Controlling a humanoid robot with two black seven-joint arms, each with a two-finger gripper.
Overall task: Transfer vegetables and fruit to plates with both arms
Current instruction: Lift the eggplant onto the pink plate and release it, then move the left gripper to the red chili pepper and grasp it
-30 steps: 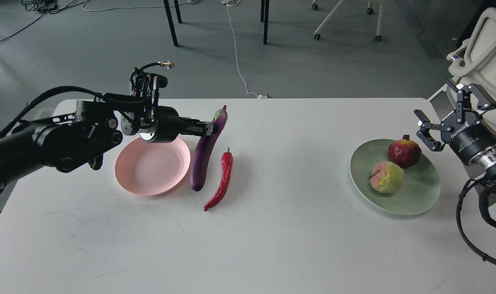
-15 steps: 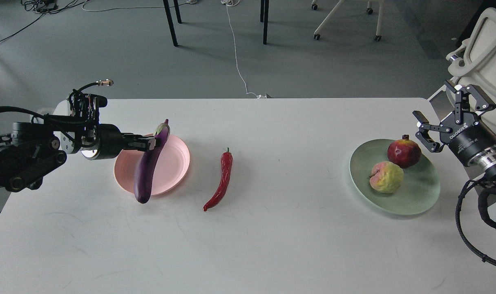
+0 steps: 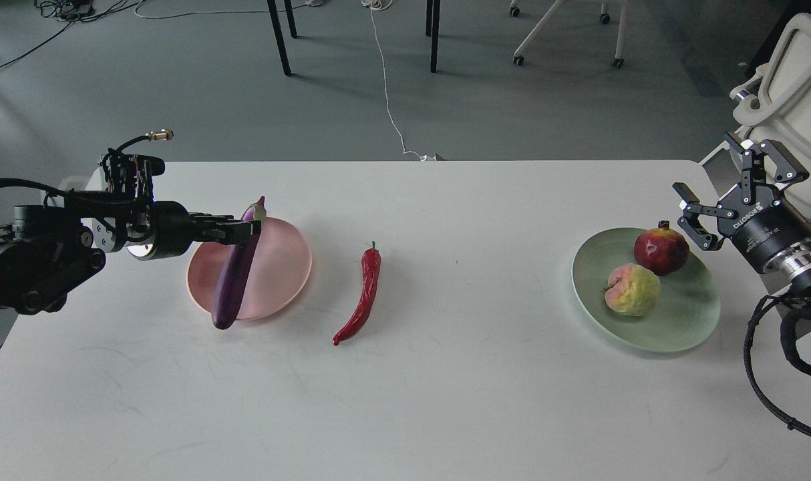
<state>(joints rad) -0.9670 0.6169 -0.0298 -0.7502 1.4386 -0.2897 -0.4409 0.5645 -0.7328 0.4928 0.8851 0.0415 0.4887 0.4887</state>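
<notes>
A white table (image 3: 445, 387) with rounded far corners fills most of the frame, its top marked with faint scuffs (most visible in the lower left). At left of centre a pale pink plate (image 3: 282, 264) rests on it. Just right of that, near the middle, a red chili pepper (image 3: 363, 297) lies directly on the tabletop, stem end toward the top of the frame, apart from the plate. At the right a mint green plate (image 3: 686, 321) sits near the table's right edge.
</notes>
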